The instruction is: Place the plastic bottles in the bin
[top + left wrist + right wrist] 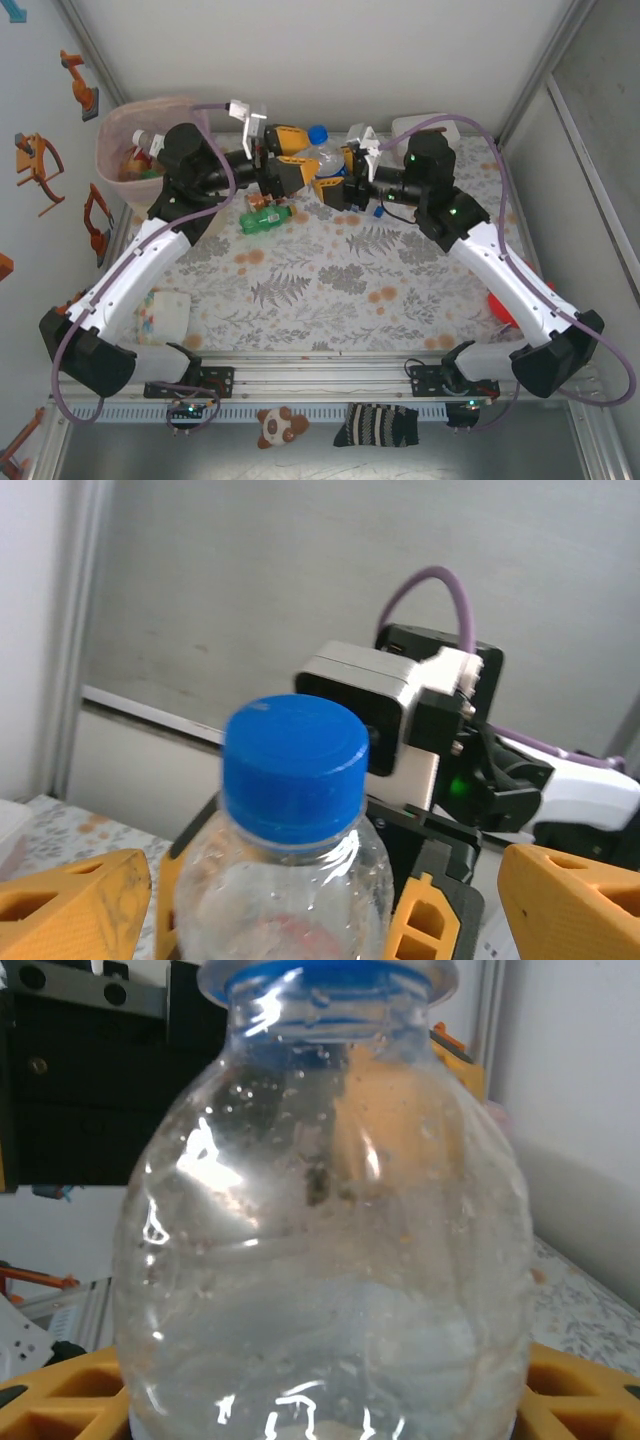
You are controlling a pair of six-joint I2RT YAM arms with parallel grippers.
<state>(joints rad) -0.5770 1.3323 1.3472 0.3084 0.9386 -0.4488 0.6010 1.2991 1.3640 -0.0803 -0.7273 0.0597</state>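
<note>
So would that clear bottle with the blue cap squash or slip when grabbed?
The clear blue-capped bottle looks empty, so probably light. Its thin, glossy walls look dented, so a hard squeeze may buckle them and it may slip. Round-bodied, it would likely roll if laid down.

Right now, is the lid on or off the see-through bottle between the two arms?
On. The blue cap sits snugly over the neck of the clear bottle, and no opening shows.
</note>
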